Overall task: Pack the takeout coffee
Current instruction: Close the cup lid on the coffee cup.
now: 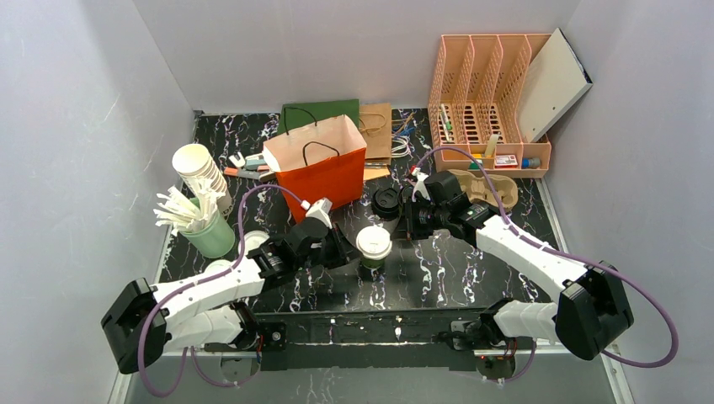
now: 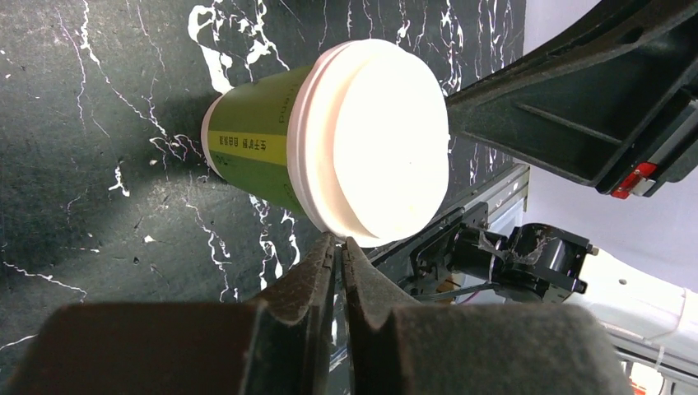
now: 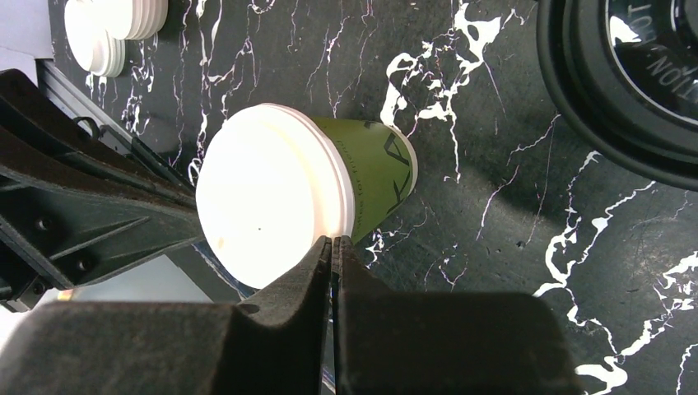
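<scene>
A round black lid lies behind the table's middle. In the right wrist view it fills the top right corner. The takeout coffee, a green cup with a white lid (image 1: pixel 373 246), stands upright at the middle, between both arms. My left gripper (image 2: pixel 339 240) is shut, its tips right at the rim of that white-lidded cup (image 2: pixel 329 148), with nothing between them. My right gripper (image 3: pixel 333 240) is also shut, its tips at the edge of the same cup (image 3: pixel 280 206) from the other side.
An open orange paper bag (image 1: pixel 316 164) stands behind the cups. A stack of white cups (image 1: pixel 200 168) and a green cup of stirrers (image 1: pixel 206 227) stand at the left. A peach file organizer (image 1: pixel 488 101) and a cardboard cup carrier (image 1: pixel 492 187) are at the back right. Spare white lids (image 3: pixel 115 25) lie nearby.
</scene>
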You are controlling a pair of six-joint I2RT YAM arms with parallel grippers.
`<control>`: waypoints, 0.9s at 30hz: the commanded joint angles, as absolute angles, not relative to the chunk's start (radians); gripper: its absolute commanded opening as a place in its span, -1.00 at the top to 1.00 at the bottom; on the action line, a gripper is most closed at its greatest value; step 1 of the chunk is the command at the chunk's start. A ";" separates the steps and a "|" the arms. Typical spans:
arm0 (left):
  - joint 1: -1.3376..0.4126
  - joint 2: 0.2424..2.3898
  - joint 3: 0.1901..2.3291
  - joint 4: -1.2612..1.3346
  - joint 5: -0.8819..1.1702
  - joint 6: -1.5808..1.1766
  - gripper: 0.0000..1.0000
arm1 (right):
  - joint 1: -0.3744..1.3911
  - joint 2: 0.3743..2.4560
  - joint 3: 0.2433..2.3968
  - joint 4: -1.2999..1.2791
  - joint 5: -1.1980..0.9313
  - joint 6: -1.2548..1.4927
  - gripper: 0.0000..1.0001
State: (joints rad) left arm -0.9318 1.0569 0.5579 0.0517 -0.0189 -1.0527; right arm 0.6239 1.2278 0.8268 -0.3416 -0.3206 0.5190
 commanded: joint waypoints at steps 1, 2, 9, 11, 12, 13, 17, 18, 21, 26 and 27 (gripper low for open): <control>-0.937 1.070 0.543 0.097 -0.048 -1.074 0.83 | 0.623 1.233 0.858 -0.334 -0.324 0.502 0.77; -0.937 1.073 0.543 0.100 -0.049 -1.074 0.80 | 0.624 1.232 0.857 -0.334 -0.325 0.500 0.77; -0.938 1.092 0.536 0.115 -0.053 -1.071 0.75 | 0.624 1.236 0.851 -0.334 -0.331 0.497 0.78; -0.937 1.095 0.534 0.109 -0.059 -1.071 0.74 | 0.625 1.238 0.851 -0.338 -0.335 0.494 0.78; -0.937 1.097 0.534 0.101 -0.064 -1.069 0.74 | 0.625 1.240 0.853 -0.343 -0.337 0.492 0.78; -0.937 1.101 0.537 0.095 -0.067 -1.066 0.74 | 0.624 1.244 0.855 -0.346 -0.341 0.489 0.78; -0.938 1.118 0.541 0.080 -0.076 -1.059 0.74 | 0.624 1.262 0.865 -0.374 -0.349 0.476 0.79; -0.937 1.121 0.541 0.078 -0.077 -1.058 0.74 | 0.625 1.260 0.864 -0.374 -0.347 0.476 0.78; -0.938 1.129 0.538 0.073 -0.083 -1.053 0.74 | 0.625 1.254 0.863 -0.378 -0.340 0.474 0.79; -0.937 1.138 0.539 0.058 -0.088 -1.044 0.74 | 0.625 1.259 0.872 -0.402 -0.330 0.467 0.78; -0.937 1.136 0.541 0.055 -0.086 -1.041 0.74 | 0.625 1.258 0.874 -0.404 -0.330 0.466 0.79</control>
